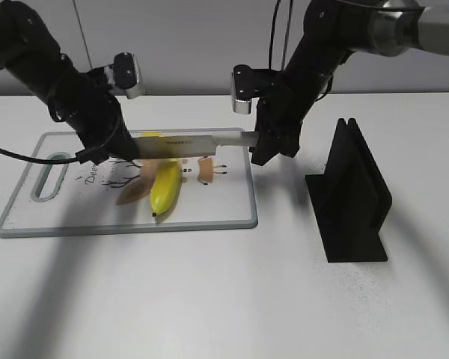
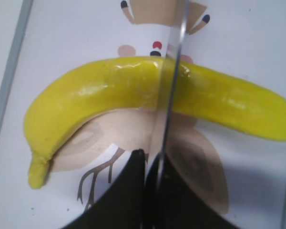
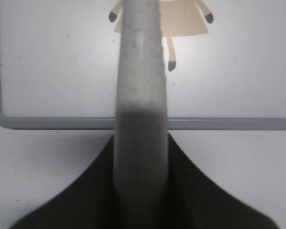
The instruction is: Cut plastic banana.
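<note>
Right gripper (image 1: pixel 273 146) jaws clamp the knife (image 1: pixel 191 143) handle; left gripper (image 1: pixel 97 153) jaws clamp its tip. Blade over banana (image 2: pixel 148 98) middle, press straight down toward 6 o'clock.

The banana (image 1: pixel 165 187) is yellow, curved and shiny, and it is in one piece. It lies flat on the white cutting board (image 1: pixel 217 213), near the board's middle, on the left half of the bench and closer to the back edge than the front. One dark tip points to the front edge. The knife (image 1: pixel 187 142) is long and silver. It lies level across the banana's back part, with its blade edge down.
</note>
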You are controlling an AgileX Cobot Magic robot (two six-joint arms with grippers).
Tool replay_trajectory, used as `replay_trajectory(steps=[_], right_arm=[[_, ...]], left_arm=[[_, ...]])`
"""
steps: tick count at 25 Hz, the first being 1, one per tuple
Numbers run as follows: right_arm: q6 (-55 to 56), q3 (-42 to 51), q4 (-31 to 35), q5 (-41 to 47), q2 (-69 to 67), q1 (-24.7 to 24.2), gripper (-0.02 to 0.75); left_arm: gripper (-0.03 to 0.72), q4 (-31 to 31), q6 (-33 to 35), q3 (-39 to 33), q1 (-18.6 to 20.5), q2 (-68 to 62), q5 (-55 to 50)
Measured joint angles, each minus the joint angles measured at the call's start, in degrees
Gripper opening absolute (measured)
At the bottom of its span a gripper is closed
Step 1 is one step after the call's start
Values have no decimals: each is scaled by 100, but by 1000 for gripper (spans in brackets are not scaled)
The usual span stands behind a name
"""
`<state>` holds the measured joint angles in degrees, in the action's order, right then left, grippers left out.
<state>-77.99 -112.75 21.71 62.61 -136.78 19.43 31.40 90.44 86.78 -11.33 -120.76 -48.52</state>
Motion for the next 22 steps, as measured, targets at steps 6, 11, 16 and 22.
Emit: replay_trajectory(steps=[6,11,16,22], right_arm=[[38,-59,-6,327,590,4,170],[67,-59,-6,639,1059,6,170],[67,-63,-6,699,1397,11,170],[67,-63,-31,701,1421,11,169]], left_arm=[[17,-46,-19,0,-6,680,-262],[9,-41,-60,0,-6,1258,-731],[6,-14,-42,0,-6,1626,-825],[42,124,-23,0,-6,1643,-717]])
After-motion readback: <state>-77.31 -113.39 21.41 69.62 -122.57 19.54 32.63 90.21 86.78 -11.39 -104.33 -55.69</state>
